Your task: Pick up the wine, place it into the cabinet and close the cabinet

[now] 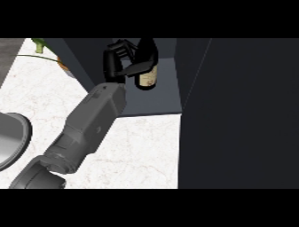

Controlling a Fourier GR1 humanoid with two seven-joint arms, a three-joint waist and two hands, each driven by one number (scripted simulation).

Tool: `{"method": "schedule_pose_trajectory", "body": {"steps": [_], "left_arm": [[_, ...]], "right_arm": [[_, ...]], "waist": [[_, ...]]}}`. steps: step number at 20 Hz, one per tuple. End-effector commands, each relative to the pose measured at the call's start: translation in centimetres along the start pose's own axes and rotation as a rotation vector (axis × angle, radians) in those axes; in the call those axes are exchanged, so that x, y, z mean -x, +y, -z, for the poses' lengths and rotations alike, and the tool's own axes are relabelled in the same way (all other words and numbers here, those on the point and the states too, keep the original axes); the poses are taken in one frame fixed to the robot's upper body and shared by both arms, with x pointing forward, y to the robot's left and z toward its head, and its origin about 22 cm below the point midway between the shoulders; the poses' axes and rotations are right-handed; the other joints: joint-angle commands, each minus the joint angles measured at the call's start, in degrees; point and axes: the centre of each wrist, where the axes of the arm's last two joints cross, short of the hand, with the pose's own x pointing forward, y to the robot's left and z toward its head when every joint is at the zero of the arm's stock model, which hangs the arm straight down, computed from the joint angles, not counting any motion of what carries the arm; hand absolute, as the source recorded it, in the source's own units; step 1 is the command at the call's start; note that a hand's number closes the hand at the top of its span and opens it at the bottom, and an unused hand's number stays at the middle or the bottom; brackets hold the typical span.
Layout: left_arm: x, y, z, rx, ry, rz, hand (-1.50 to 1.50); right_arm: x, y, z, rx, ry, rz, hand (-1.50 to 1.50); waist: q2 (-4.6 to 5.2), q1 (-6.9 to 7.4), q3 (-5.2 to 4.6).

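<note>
Fingers (137, 67) of the left hand (119, 62) grip the wine (147, 80) inside the cabinet (161, 104), near its middle.

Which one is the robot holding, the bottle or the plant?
The wine bottle: the left hand curls round it inside the cabinet. The plant stands apart, untouched.

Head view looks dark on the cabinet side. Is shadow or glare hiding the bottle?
Head view: the cabinet is near black on its right side and shows no detail. The wine bottle has a dark upper part that blends into the black left hand curled round it, and only its pale label stands out. The white counter is evenly lit, with no glare.
</note>
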Motion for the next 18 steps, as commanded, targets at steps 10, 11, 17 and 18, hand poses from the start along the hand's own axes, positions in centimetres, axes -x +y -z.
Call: {"method": "schedule_pose_trajectory", "body": {"steps": [10, 11, 17, 18], "left_arm": [[1.9, 1.6, -0.8, -0.021, 0.04, 0.135, -1.5], [2.2, 2.5, -0.8, -0.039, 0.04, 0.152, -1.5], [3.7, 3.2, -2.2, -0.038, 0.029, 0.188, -1.5], [2.8, 3.8, -0.9, -0.07, 0.019, 0.197, -1.5]], "right_arm": [[-0.6, 0.4, -0.6, -0.025, -0.041, 0.023, -1.5], [-1.0, 0.9, -0.4, -0.015, -0.044, 0.025, -1.5], [-0.5, 0.3, -0.1, -0.014, -0.029, 0.012, -1.5], [-1.3, 0.7, -0.9, -0.021, -0.038, 0.027, -1.5]], "waist": [[0.88, -0.37, -0.32], [0.88, -0.3, -0.36], [0.95, -0.22, -0.35], [1.02, -0.96, -0.36]]}}
